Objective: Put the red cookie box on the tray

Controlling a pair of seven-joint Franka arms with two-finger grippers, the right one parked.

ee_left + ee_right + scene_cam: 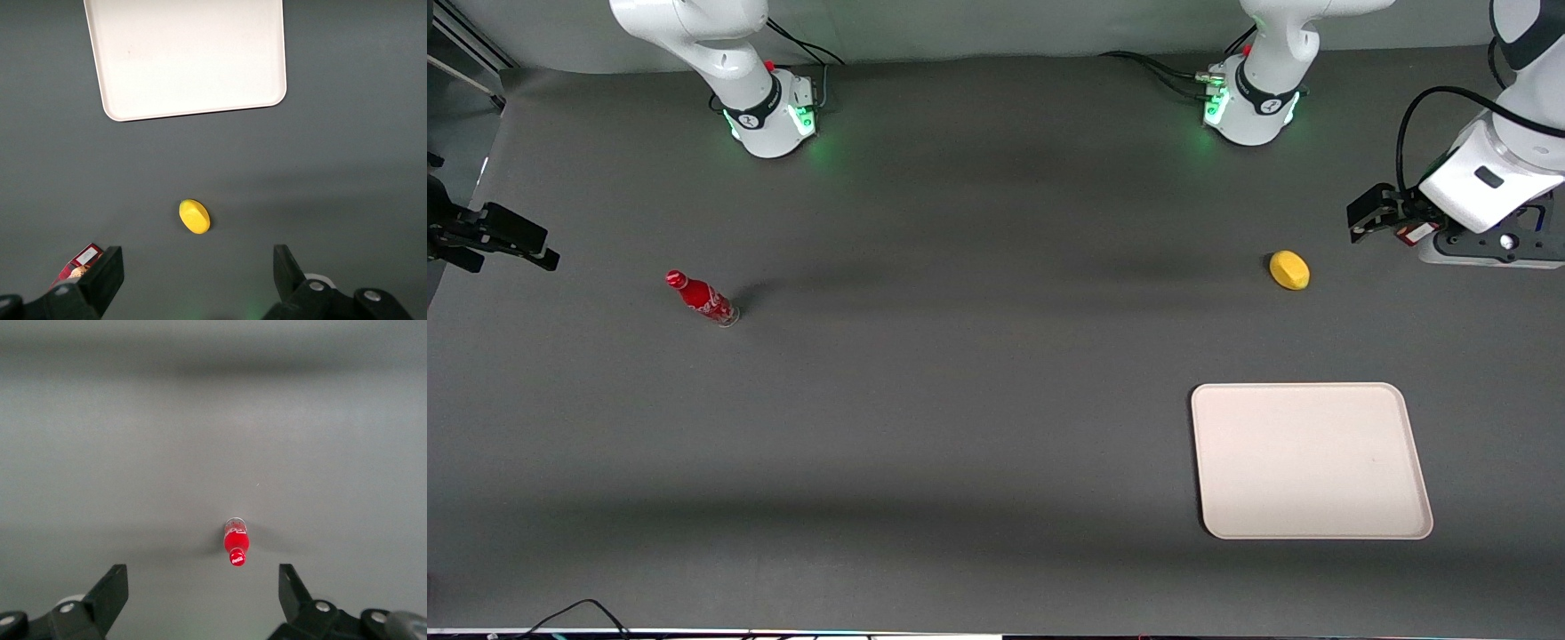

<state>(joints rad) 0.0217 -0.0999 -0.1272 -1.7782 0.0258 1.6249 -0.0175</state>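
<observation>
Only a corner of the red cookie box (pixel 81 261) shows, dark red with a white label, beside one finger (pixel 107 275) of my left gripper (pixel 197 273). In the front view a small red and white piece of the box (pixel 1414 233) peeks out under the arm, which hides the remainder. The gripper (pixel 1371 213) hangs open above the table at the working arm's end, with nothing between its fingers. The cream-white tray (pixel 1312 460) lies flat and bare, nearer to the front camera than the gripper. The tray (pixel 190 57) also shows in the left wrist view.
A yellow lemon-like object (pixel 1289 270) lies on the dark table between the gripper and the tray; the left wrist view shows it (pixel 194 216) too. A red soda bottle (pixel 703 299) stands toward the parked arm's end.
</observation>
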